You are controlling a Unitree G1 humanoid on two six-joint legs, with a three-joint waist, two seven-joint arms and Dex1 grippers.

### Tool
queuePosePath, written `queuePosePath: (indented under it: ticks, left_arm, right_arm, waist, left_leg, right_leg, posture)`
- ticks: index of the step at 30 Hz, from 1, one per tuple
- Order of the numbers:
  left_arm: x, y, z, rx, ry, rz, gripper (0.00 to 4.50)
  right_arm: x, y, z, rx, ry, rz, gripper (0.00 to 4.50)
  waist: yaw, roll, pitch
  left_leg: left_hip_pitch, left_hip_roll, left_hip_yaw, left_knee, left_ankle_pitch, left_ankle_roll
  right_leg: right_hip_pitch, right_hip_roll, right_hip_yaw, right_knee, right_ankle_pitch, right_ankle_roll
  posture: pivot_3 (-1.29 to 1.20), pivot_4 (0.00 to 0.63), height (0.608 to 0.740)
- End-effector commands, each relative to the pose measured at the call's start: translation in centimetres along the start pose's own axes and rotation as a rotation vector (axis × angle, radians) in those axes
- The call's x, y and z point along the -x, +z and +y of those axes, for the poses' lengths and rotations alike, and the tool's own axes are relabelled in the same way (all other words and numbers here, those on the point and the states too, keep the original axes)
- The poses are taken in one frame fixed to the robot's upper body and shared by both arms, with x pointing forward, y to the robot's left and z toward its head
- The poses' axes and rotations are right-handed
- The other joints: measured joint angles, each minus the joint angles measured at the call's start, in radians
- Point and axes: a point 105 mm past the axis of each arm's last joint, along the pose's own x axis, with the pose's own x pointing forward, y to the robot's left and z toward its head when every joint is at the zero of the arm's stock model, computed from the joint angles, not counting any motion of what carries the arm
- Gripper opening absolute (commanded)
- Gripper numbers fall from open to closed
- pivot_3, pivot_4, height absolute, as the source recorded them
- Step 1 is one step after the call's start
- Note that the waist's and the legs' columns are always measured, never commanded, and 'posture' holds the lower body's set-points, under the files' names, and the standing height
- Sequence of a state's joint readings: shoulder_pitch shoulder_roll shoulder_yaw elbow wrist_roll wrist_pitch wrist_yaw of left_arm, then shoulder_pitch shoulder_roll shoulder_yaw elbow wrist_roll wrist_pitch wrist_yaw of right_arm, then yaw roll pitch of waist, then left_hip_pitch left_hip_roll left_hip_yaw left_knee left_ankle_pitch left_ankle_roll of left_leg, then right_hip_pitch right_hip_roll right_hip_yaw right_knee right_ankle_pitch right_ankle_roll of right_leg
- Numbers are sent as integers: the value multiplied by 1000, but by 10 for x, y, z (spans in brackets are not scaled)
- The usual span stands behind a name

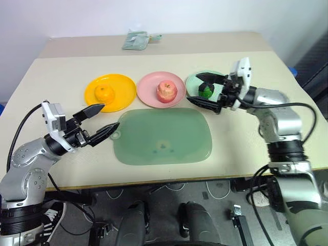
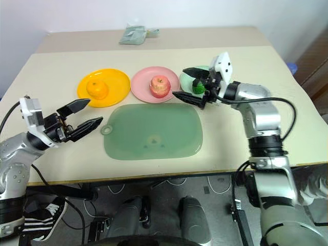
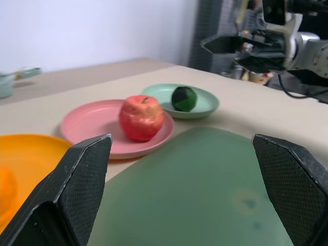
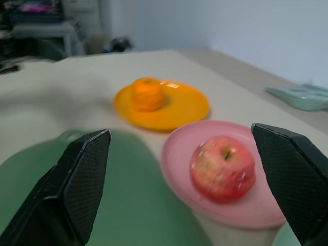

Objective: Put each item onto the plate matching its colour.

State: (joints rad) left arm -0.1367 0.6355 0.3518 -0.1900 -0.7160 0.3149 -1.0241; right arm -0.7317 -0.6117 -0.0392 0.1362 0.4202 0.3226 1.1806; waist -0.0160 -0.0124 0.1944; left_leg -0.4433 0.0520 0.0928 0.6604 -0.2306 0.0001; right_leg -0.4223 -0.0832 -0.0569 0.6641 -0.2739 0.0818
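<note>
Head camera, left eye: a beige table [image 1: 56, 77] carries three plates in a row. The orange [image 1: 104, 94] sits on the yellow plate [image 1: 123, 87], the apple [image 1: 166, 90] on the pink plate [image 1: 148, 84], the dark green fruit [image 1: 206, 91] on the mint plate [image 1: 192, 82]. In front of the row lies a big green mat [image 1: 161, 136] with nothing on it but a faint mark near its middle. A folded greenish cloth [image 1: 136, 40] rests at the far edge of the table. The left gripper [image 1: 98, 120] hangs just beside the mat's left end, its fingers spread apart and holding nothing. The right gripper [image 1: 207, 89] hangs by the mint plate, one finger on each side of the dark fruit as seen from above – fingers wide apart; whether they touch it, cannot tell.

Right eye: same layout, each fruit on the plate of its own colour.

Left wrist camera: two black fingers [image 3: 77, 189] stand far apart over the mat. Beyond them are the apple on pink and the dark fruit on mint, and the right gripper in the air well past the mint plate, spread.

Right wrist camera: black fingers [image 4: 77, 189] wide apart – between them the apple on pink close by, the orange on yellow farther off, the mat's edge below
</note>
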Motion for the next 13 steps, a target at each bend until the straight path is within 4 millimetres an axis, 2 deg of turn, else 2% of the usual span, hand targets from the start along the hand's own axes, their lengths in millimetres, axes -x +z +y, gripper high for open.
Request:
queuePosePath:
  ticks: [1,3,5,7,10,13]
  left_arm:
    - [-2,7,4,-26,-32,-11,4500]
    - [-1,4,7,-11,-53,6,4500]
    - [-4,1,6,-10,-74,18,4500]
    - [-6,1,5,-29,-89,24,4500]
    - [-4,-2,9,-34,-88,27,4500]
    - [-1,-8,8,-28,-94,40,4500]
  right_arm:
    - [8,-10,29,-58,44,31,4471]
    - [13,-19,45,-103,18,47,4471]
    - [22,-26,52,-126,-3,79,4471]
    - [37,-43,57,-110,-16,182,4471]
    - [56,-54,56,-124,-25,263,4471]
    - [56,-51,50,-111,-41,251,4471]
  waist:
    - [4,-1,-1]
    - [6,-1,-1]
    - [6,-1,-1]
    - [5,-1,-1]
    - [7,-1,-1]
    - [2,-1,-1]
  left_leg:
    - [0,0,0,0,0,0]
    - [0,0,0,0,0,0]
    - [0,0,0,0,0,0]
    - [0,-1,0,1,0,0]
    - [0,-1,-1,2,0,0]
    - [0,0,-1,2,0,0]
  right_leg:
    - [0,0,0,0,0,0]
    - [1,1,0,-1,0,0]
    - [1,0,0,-1,0,0]
    - [1,-1,0,-1,0,0]
    - [2,-1,0,-1,0,0]
    - [2,0,0,-1,0,0]
  posture:
    - [0,150,740]
    - [0,150,740]
    - [0,150,740]
    - [0,150,740]
    - [0,150,740]
    - [0,150,740]
